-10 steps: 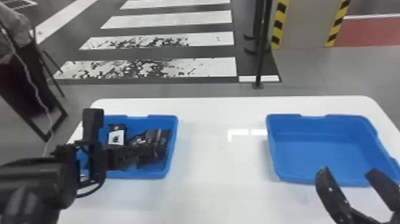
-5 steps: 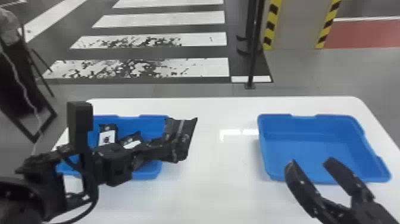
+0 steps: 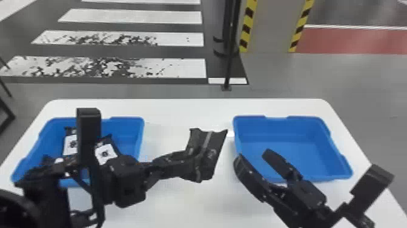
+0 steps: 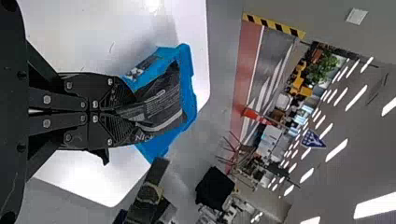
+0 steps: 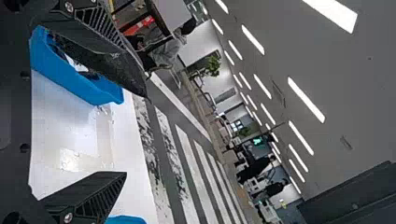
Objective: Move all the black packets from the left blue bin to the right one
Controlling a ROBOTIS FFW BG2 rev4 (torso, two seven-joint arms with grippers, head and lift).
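Note:
In the head view my left gripper point(image 3: 181, 163) holds a black packet point(image 3: 207, 151) above the table between the two bins. The left wrist view shows the left gripper point(image 4: 128, 111) shut on that packet point(image 4: 161, 100), with a blue bin behind it. The left blue bin point(image 3: 140, 130) has several black packets with white labels, one of them at its middle point(image 3: 105, 154); my left arm partly covers them. My right gripper point(image 3: 251, 157) stands open at the near left corner of the right blue bin point(image 3: 339, 163); in the right wrist view the right gripper point(image 5: 123, 135) has nothing between its fingers.
Both bins stand on a white table point(image 3: 187, 112), whose far edge faces a grey floor. A dark pole point(image 3: 231, 45) rises beyond the table. The two grippers are close together over the table's middle.
The left gripper has lifted the packet out of the left bin and carried it right. The right gripper has shifted left, still open, and the head view has turned slightly.

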